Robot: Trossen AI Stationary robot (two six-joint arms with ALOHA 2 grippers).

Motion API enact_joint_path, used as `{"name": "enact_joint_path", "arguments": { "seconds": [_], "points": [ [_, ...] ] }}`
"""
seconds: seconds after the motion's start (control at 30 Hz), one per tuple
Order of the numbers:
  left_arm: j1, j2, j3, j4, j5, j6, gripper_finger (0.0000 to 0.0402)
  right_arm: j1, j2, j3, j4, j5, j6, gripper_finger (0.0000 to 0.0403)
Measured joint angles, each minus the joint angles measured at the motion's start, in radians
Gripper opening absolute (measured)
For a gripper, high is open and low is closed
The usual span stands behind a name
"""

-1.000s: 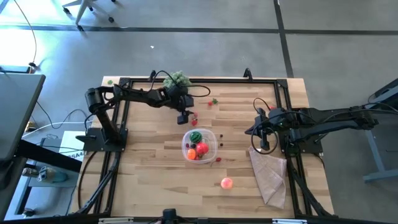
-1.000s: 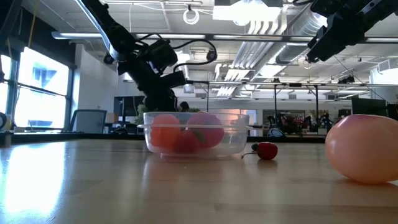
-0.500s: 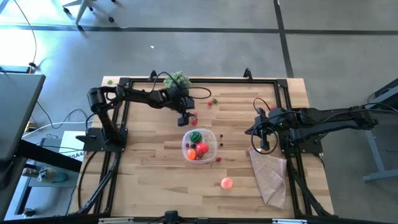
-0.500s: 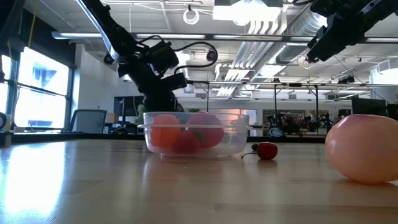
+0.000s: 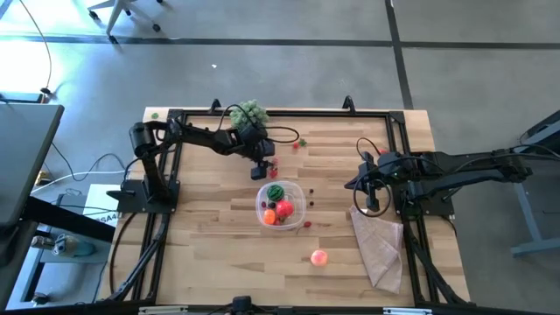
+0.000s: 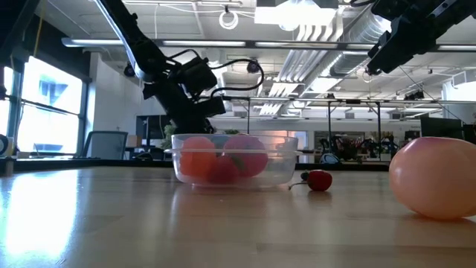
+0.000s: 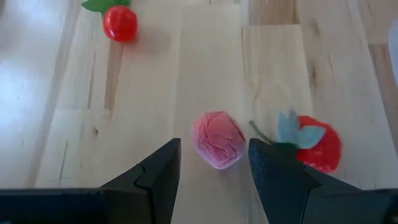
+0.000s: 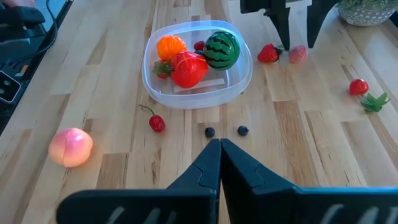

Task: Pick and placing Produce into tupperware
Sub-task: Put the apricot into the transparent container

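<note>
A small pink berry (image 7: 217,139) lies on the wood beside a red strawberry (image 7: 317,146), just beyond the tupperware's far rim. My left gripper (image 7: 214,168) is open and slants down over the berry, one finger on either side of it with a gap on both sides. It also shows in the right wrist view, as my left gripper (image 8: 297,37) over the berry (image 8: 298,54). The tupperware (image 8: 186,99) holds a toy watermelon (image 8: 221,49), an orange piece (image 8: 170,46) and a red piece (image 8: 189,68). My right gripper (image 8: 219,149) is shut and hangs still above the table's right side.
Loose on the table are a cherry (image 8: 156,122), two dark berries (image 8: 209,131), a pink peach (image 5: 318,257) toward the near edge and a small tomato (image 7: 120,23). A bushy plant clump (image 5: 249,112) stands at the far edge. A tan cloth (image 5: 378,245) lies at the right.
My left gripper has sunk a little toward the pink berry and edged toward the tupperware, its fingers no wider or narrower than before. Nothing on the table has moved.
</note>
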Motion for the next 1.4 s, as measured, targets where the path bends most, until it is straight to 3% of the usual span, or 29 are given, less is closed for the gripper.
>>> {"name": "enact_joint_path", "arguments": {
  "seconds": [0.5,1.4],
  "points": [
    [-0.025,0.034,0.01,0.055,-0.002,-0.004,0.0179,0.0,0.0,0.0,0.0,0.0,0.0,0.0],
    [-0.026,0.034,0.029,0.002,-0.007,-0.019,0.0179,0.0,0.0,0.0,0.0,0.0,0.0,0.0]
  ]
}}
